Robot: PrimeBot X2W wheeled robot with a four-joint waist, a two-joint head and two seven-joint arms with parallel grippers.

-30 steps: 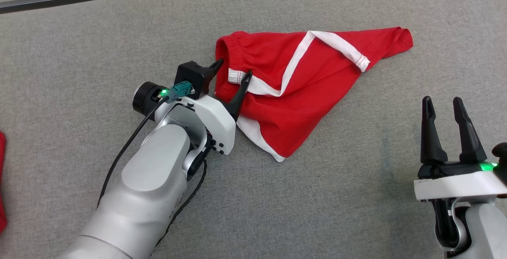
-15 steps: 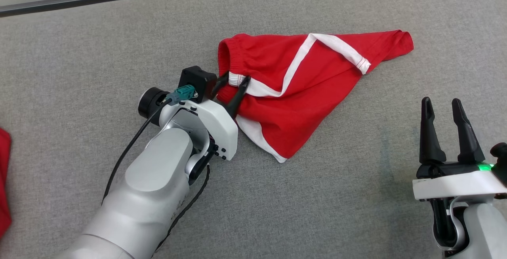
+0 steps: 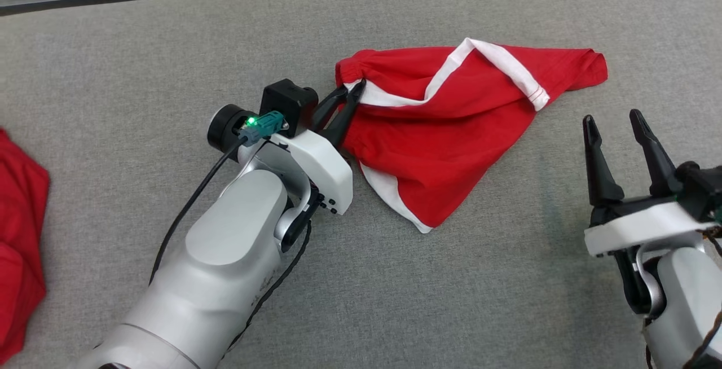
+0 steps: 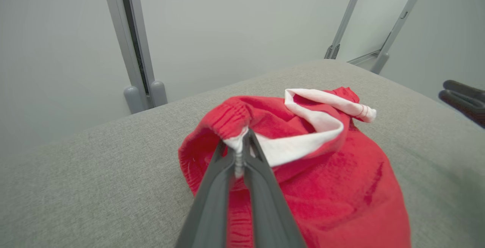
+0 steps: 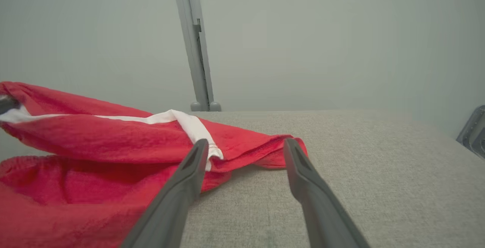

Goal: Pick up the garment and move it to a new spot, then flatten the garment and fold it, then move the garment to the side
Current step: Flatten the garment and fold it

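Garment (image 3: 451,132), red shorts with white trim, lies crumpled on grey counter (image 3: 141,47), about mid-surface and toward the far edge. Left end effector (image 3: 350,91) is clamped on the garment at the elastic waistband corner. Left wrist view shows both dark fingers pressed together, white trim and red fabric pinched between the tips. Waistband is bunched at the pinch and appears lifted a little. Rest of the cloth rests on the counter, with one white-edged hem folded over the top.

Right end effector (image 3: 615,126) sits to the right of the garment, fingers spread apart with nothing between them. In the right wrist view they point toward the garment's right-hand corner, near it but not touching.

Second red cloth (image 3: 17,233) lies at the left edge of the head view, well apart from the garment.
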